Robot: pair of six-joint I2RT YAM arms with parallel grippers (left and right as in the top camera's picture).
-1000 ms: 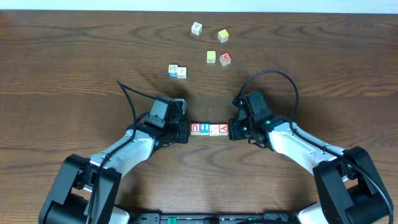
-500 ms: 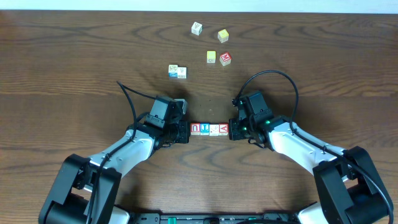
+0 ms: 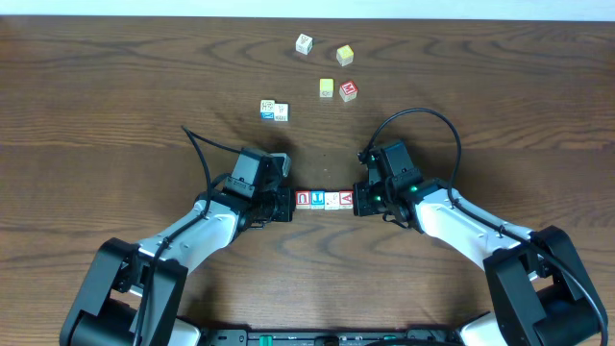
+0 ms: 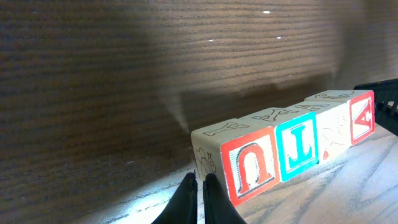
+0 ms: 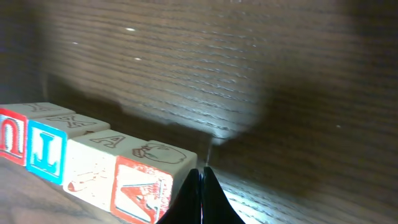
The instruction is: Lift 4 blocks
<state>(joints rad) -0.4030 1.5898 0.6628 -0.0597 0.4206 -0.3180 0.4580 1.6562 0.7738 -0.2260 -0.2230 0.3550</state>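
Left gripper (image 3: 284, 204) pressing together its fingers, touching the red U end of the row of four blocks (image 3: 324, 199), right gripper (image 3: 357, 202) likewise closed tight, touching the row's red A end.

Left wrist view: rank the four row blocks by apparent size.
1. red U block
2. blue block
3. white block
4. red end block
That is camera nearness; in the overhead view all four look alike.

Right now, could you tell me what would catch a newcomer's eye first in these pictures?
A tight row of four blocks, red, blue, white, red, spans mid-table between the shut left hand and right hand. Other loose cubes lie scattered farther back.
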